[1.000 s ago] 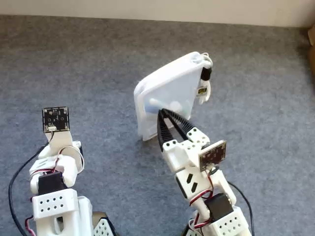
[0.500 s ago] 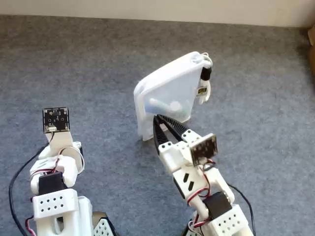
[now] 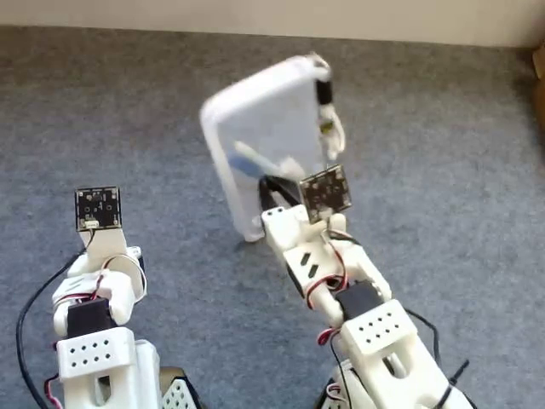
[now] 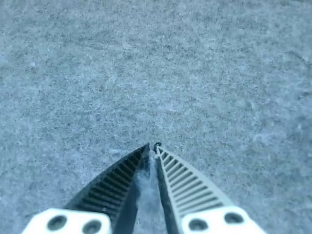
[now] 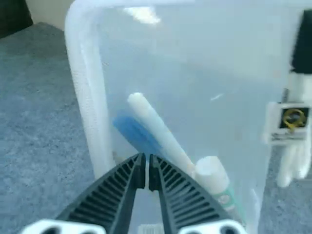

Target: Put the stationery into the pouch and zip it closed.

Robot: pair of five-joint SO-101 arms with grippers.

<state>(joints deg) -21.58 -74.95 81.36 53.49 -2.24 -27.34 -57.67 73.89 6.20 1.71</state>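
Observation:
A translucent white pouch (image 3: 260, 119) stands tilted up off the grey carpet, with a blue pen-like piece (image 3: 251, 160) showing through its wall. My right gripper (image 3: 271, 192) is shut on the pouch's lower edge. In the right wrist view my right gripper (image 5: 146, 157) pinches the pouch (image 5: 195, 73), and inside lie a blue piece (image 5: 136, 136), a white stick (image 5: 156, 126) and a glue stick (image 5: 217, 183). A black zip pull with a tag (image 5: 287, 122) hangs at the pouch's side. My left gripper (image 4: 151, 147) is shut and holds nothing over bare carpet.
Grey carpet (image 3: 128, 111) covers the whole surface, with a pale wall strip (image 3: 255, 17) along the far edge. The left arm (image 3: 98, 256) stays at the near left, well apart from the pouch.
The right arm has pushed forward and tipped the pouch, which has swung away and to the left. The left arm has not moved.

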